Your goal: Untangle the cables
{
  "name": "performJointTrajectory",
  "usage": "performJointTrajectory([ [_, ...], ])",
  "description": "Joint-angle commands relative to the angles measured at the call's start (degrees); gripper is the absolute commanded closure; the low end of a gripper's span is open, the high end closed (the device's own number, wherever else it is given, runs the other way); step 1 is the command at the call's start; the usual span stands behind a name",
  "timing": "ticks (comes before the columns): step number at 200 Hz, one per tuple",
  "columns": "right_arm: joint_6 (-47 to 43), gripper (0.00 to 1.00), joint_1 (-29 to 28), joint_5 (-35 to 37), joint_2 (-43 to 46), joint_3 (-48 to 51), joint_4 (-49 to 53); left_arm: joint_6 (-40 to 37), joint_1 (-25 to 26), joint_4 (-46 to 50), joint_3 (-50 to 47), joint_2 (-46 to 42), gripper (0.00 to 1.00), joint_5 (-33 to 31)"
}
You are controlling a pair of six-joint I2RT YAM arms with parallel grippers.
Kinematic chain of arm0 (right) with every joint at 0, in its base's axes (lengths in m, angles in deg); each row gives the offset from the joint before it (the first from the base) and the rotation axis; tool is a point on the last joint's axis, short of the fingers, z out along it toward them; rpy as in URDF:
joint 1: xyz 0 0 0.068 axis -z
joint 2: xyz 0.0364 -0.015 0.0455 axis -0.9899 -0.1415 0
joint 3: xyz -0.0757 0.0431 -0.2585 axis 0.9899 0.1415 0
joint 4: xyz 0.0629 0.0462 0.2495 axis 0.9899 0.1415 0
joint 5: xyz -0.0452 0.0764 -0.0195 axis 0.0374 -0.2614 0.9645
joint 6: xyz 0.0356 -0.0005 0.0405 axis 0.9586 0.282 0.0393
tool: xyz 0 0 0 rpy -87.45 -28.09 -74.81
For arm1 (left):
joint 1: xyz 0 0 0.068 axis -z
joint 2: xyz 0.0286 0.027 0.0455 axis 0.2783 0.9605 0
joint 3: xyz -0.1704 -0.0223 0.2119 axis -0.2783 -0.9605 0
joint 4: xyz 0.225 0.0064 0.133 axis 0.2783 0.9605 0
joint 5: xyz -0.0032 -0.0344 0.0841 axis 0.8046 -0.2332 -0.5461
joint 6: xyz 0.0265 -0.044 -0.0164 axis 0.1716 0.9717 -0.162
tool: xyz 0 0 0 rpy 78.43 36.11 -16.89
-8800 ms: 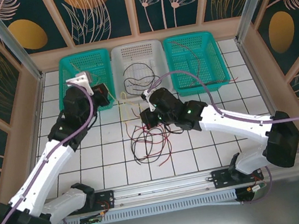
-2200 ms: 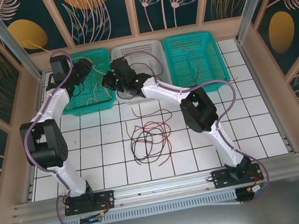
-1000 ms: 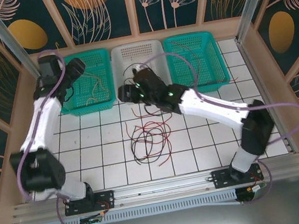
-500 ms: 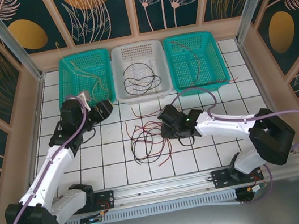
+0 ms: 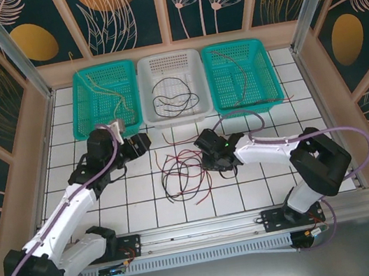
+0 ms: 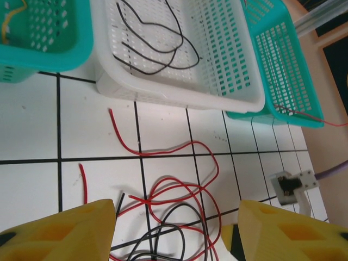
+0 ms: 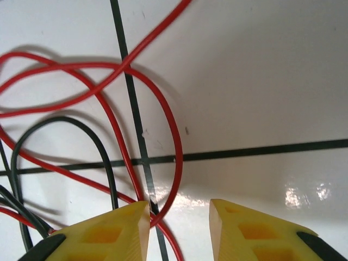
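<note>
The leftover cables [image 5: 185, 173] sit in a loose red-and-black heap on the tiled table [image 5: 286, 180], just in front of the three baskets. The baskets look like a colour sort: a yellow wire [image 5: 118, 103] in the left green basket [image 5: 80, 99], a black wire [image 5: 173, 101] in the white basket [image 5: 178, 119], a red wire [image 5: 241, 72] in the right green basket [image 5: 250, 108]; so I'd guess each strand gets pulled free and dropped by colour.

The right pincer [image 7: 179, 228] is down low at the right edge of the heap, fingers fairly close together but with bare tile showing between them. One loop of the red cable [image 7: 175, 136] runs into that gap, right against the inner edge of one finger, and the black cable [image 7: 106, 157] lies off to the side. It's not pinching anything as far as I can see; my read is it's lined up on that outer loop because it's the easiest bit to grab alone.

The left pincer [image 6: 176, 234] hangs over the left side of the heap, spread wide and empty; probably waiting to pin the pile down or take a second strand. Main risk: the whole knot drags along.
</note>
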State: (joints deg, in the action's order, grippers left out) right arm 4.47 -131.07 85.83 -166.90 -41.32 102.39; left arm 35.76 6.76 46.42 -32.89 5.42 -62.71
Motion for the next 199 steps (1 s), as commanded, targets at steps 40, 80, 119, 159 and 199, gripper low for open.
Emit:
performJointTrajectory([
  [40,-0.3,0.70,2.4,-0.5,-5.3,-3.8,-0.1,-4.0,6.5,0.6,3.0,4.9,0.39,-6.7],
  [80,-2.6,0.75,2.5,-1.6,-9.2,-6.7,0.9,-6.1,9.5,1.6,5.6,8.3,0.40,-9.0],
  [119,-2.6,1.00,1.4,1.5,-6.2,-6.8,1.6,-5.9,10.7,0.4,5.5,9.8,0.40,-9.9],
  [159,-4.3,1.00,-4.5,11.5,4.6,-6.8,2.4,-5.0,11.5,-2.7,5.7,12.2,0.40,-6.9],
  [199,-5.2,1.00,-7.2,20.6,14.1,-9.8,6.5,-3.2,12.4,-5.8,7.4,13.7,0.40,-4.3],
])
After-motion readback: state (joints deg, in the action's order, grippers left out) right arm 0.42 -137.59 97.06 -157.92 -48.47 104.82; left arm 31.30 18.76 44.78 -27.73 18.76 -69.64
